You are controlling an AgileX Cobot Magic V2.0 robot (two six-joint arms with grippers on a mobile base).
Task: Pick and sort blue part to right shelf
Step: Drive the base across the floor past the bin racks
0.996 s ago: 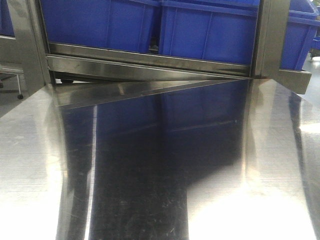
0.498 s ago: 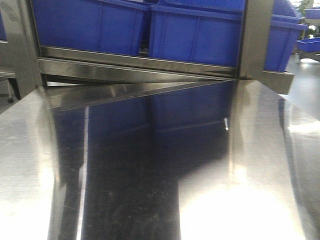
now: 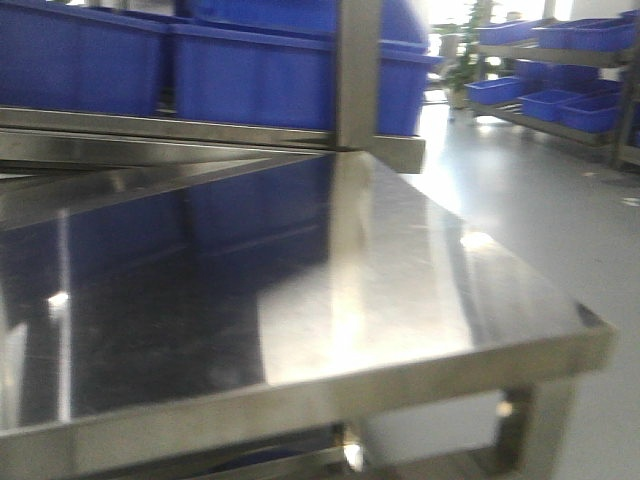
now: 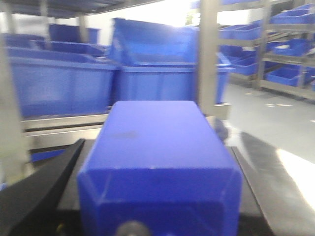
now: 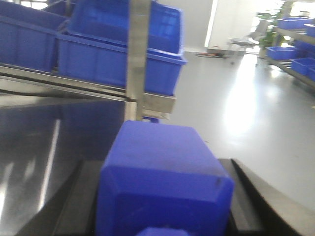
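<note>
In the left wrist view a blue part (image 4: 157, 162), a chamfered blue block, fills the space between the black fingers (image 4: 39, 191) of my left gripper (image 4: 157, 142), which is shut on it. My right gripper (image 5: 160, 162) is likewise shut on a second blue part (image 5: 162, 182), with a black finger (image 5: 266, 201) along its side. Behind the steel table (image 3: 400, 260) stands a steel rack level with a flat front rail (image 3: 150, 125), an upright post (image 3: 358, 70) and big blue bins (image 3: 250, 75). I cannot tell whether it is the right shelf. Neither gripper shows in the front view.
The table's right edge and front corner (image 3: 590, 335) drop to a pale floor (image 3: 540, 190). More racks with blue bins (image 3: 560, 60) stand far off at the right. The rack post (image 5: 138, 54) rises just ahead of the right gripper.
The front view has swung to the right. The rack, its post and the bins slid left in the frame, and the table's right edge, the floor and the far racks came into view.
</note>
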